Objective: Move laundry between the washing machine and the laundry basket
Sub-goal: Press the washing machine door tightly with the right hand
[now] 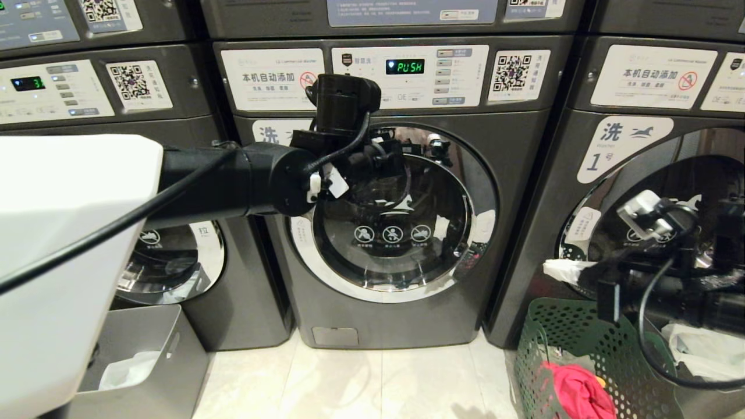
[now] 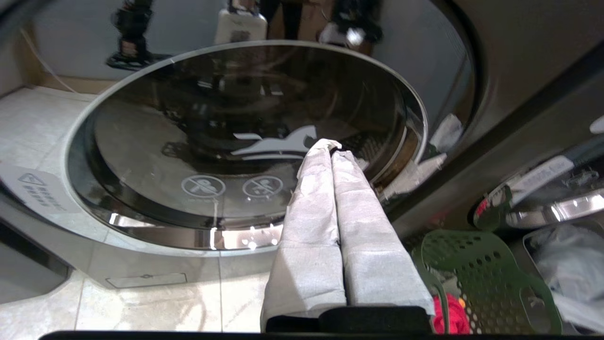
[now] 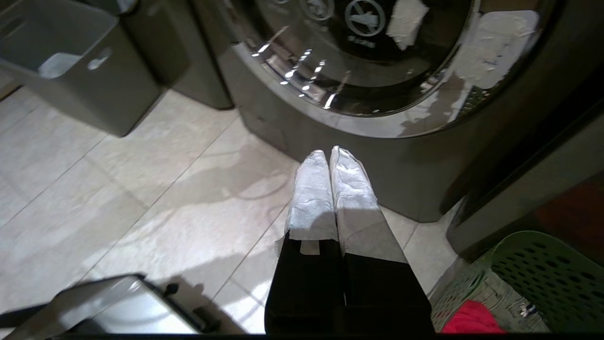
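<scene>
Door (image 1: 401, 215): we find the middle washing machine (image 1: 512, 233) shut.
Left gripper (image 2: 328, 144): fingers pressed together, empty, before the door glass.
Right gripper (image 3: 329, 152): clamped, empty, above floor.
Laundry basket (image 1: 573, 343): green, at lower right, red garment (image 1: 576, 390) inside.

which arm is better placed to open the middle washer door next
Right, probably. The left gripper, shut and empty, is raised right in front of the closed washer door. The right gripper, also shut, is nearer the door's handle side.

Glossy glass door (image 1: 401, 215) with chrome rim, matt grey metal washer (image 1: 524, 192), perforated green basket (image 1: 582, 349), probably plastic, smooth tiled floor (image 1: 361, 384)
</scene>
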Controlling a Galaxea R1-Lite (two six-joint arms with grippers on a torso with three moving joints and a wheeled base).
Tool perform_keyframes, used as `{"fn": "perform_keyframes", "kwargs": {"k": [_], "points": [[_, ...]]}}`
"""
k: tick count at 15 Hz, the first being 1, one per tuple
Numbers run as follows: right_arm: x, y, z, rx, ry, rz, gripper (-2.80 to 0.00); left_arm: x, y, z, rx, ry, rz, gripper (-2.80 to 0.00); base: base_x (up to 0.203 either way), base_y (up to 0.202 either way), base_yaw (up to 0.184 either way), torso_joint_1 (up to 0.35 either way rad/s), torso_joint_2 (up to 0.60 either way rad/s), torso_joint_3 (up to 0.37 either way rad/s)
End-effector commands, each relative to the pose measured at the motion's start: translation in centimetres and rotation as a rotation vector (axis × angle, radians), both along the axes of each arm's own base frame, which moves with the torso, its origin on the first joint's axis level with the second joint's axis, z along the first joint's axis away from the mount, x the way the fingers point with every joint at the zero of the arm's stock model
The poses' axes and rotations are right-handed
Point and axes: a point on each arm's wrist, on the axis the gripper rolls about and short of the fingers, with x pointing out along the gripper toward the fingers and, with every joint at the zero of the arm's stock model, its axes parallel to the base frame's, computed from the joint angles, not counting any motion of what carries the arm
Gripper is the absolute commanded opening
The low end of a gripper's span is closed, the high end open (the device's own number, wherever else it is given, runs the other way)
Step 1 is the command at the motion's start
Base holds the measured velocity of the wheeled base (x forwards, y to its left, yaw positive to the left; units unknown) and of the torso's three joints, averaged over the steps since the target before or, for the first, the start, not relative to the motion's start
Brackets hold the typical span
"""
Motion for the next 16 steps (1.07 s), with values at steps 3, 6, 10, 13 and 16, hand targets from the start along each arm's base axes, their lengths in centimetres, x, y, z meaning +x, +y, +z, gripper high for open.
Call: {"fn": "perform_keyframes", "kwargs": {"k": [3,6,10,13,16], "points": [[10.3,0.7,-8.1,-0.017,0.049,-0.098,-2.8,-1.5,1.5,3.1,-0.036,-0.052,0.053,-2.8,0.0,0.0,0.0,0.0,0.0,0.0],[16.3,0.9,-12.8,-0.011,-0.011,-0.15,-2.8,-2.7,2.4,4.9,-0.05,-0.077,0.078,-2.8,0.0,0.0,0.0,0.0,0.0,0.0],[22.2,0.4,-14.3,0.009,-0.159,-0.194,-2.8,-4.1,3.6,6.6,-0.063,-0.091,0.083,-2.8,0.0,0.0,0.0,0.0,0.0,0.0],[24.3,-0.3,-14.9,0.018,-0.213,-0.213,-2.8,-4.5,4.1,7.0,-0.061,-0.098,0.136,-2.8,0.0,0.0,0.0,0.0,0.0,0.0],[25.6,-0.3,-14.6,0.031,-0.262,-0.21,-2.8,-5.0,4.4,7.0,-0.056,-0.095,0.166,-2.8,0.0,0.0,0.0,0.0,0.0,0.0]]}}
